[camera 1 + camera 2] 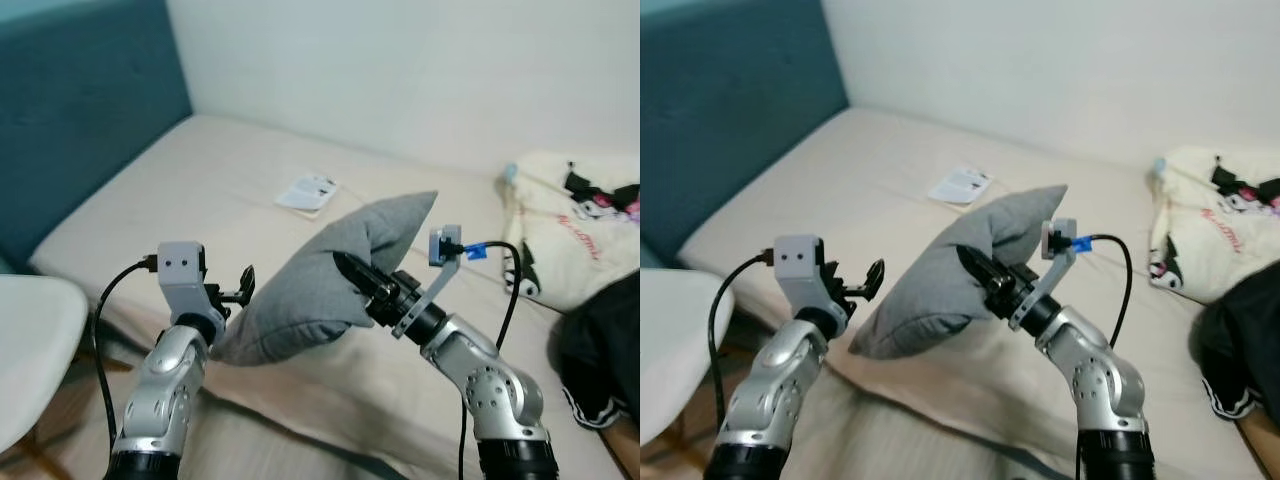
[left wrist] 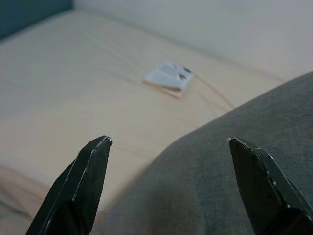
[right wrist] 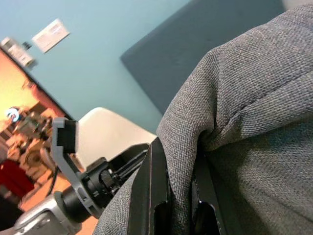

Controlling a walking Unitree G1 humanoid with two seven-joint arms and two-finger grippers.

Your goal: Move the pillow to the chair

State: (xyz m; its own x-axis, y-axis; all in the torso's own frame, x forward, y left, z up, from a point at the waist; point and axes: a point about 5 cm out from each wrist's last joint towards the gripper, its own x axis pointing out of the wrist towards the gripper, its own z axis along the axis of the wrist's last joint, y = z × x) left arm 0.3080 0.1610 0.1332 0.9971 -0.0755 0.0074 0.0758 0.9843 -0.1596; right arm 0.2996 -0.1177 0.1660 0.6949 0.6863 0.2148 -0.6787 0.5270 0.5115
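Bed (image 1: 200, 190): bare beige surface, across the middle and right of frame, wall behind. Chair (image 1: 30, 340): white seat edge, lower left. Pillow (image 1: 320, 275): grey woven fabric, creased, mid-frame, lifted above the bed. My right gripper (image 1: 350, 272): pinched on a pillow fold. My left gripper (image 1: 240, 288): fingers spread wide beside the pillow's lower corner.

A grey pillow (image 1: 330, 280) of coarse, matt woven cloth with a stitched seam. The right end effector (image 3: 178, 196) has smooth black plastic fingers (image 3: 154, 191) with a slight sheen, pinching a fold of the cloth. The arms are brushed silver metal. The bed (image 1: 200, 190) has a matt beige sheet, softly creased. The white chair (image 1: 30, 340) seat looks like smooth plastic. A paper booklet (image 1: 310, 192) lies flat on the sheet.
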